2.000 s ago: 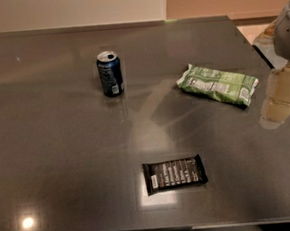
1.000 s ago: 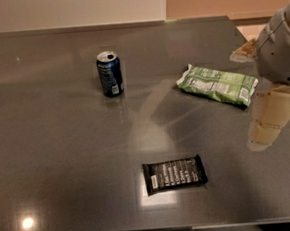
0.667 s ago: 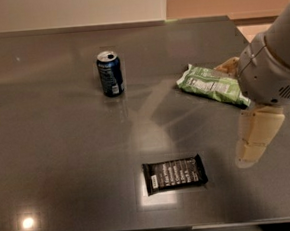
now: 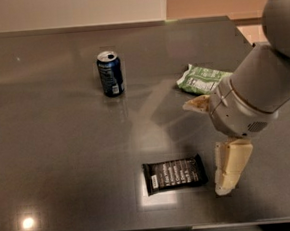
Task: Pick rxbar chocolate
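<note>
The rxbar chocolate [image 4: 174,174], a flat black wrapper with white text, lies flat on the dark grey table [image 4: 52,145] near its front edge. My gripper [image 4: 206,146] hangs just to the right of the bar and a little above the table. Its two cream fingers are spread apart: one fingertip [image 4: 226,181] sits right next to the bar's right end, the other finger [image 4: 196,104] is further back. The gripper is open and holds nothing. The large grey arm fills the right side of the view.
A dark blue soda can [image 4: 110,73] stands upright at the back, left of centre. A green-and-white crinkly snack bag [image 4: 202,79] lies at the back right, partly hidden by my arm. The table's front edge runs just below the bar.
My arm and gripper have moved in from the right edge, leftward and toward the front, and now stand right beside the bar. The bar, can and bag have not moved.
</note>
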Tool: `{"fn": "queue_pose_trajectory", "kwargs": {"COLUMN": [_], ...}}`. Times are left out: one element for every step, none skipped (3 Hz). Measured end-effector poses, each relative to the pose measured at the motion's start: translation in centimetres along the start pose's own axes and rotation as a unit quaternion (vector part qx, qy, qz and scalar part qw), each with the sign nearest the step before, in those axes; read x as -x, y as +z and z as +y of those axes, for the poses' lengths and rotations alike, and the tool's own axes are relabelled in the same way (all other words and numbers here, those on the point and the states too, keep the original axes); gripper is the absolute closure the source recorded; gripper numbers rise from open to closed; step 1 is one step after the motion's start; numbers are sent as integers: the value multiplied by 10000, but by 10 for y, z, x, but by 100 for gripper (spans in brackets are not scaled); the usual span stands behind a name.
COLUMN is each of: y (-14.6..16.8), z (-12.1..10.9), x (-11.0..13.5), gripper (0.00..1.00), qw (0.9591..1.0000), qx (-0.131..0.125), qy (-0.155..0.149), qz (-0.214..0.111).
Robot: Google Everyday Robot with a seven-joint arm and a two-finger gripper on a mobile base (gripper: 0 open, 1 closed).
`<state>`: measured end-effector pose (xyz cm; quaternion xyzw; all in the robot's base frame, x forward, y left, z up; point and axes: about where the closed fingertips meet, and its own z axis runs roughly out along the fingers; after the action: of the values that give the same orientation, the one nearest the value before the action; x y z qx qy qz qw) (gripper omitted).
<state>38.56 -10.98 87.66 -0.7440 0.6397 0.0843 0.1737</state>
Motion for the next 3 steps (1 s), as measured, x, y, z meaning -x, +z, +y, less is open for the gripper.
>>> {"fn": "queue_pose_trajectory", "kwargs": {"y": [20, 38, 54], "z": [2, 6, 10], "x": [3, 6, 6], "gripper": [0, 0, 0], "qw": [9996, 9988, 9983], "qx": [182, 350, 482], "qy": [-127, -241, -299], "qz": [-185, -224, -162]}}
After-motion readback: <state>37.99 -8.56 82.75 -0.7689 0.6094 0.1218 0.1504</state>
